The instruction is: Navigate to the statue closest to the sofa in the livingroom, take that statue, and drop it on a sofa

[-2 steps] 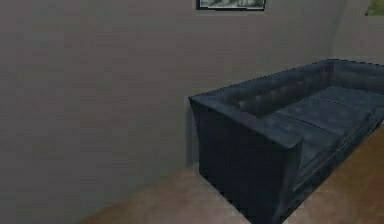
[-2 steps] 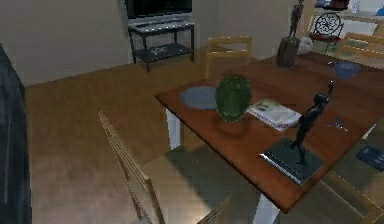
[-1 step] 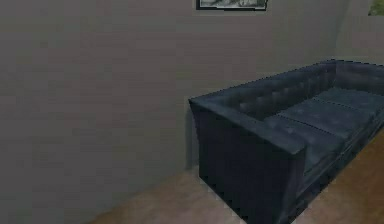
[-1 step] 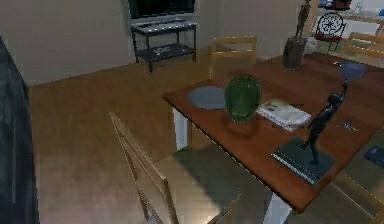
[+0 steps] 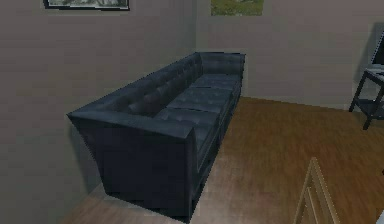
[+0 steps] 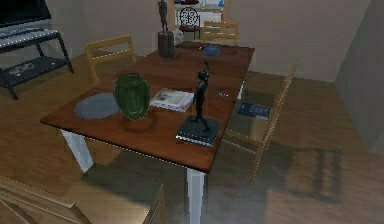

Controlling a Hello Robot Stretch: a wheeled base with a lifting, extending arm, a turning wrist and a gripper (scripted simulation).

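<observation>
Statue (image 6: pixel 201 98) stands upright on its base at the worktop's (image 6: pixel 160 135) near edge, handy for reaching. Sofa (image 5: pixel 175 115) lies ahead; pincer's state, I cannot tell.

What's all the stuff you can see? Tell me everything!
sofa: one, dark blue, along the wall in the forward view
wall pictures: two, high above the sofa
table: one, brown top, white legs, middle of the arm side view
tall statue: one, dark, on the table's near corner
far statue: one, dark, at the table's far end
jar: one, green, on the table
plate: one, grey, left of the jar
book: one, white, between jar and tall statue
chairs: at least three, light wood, around the table
</observation>
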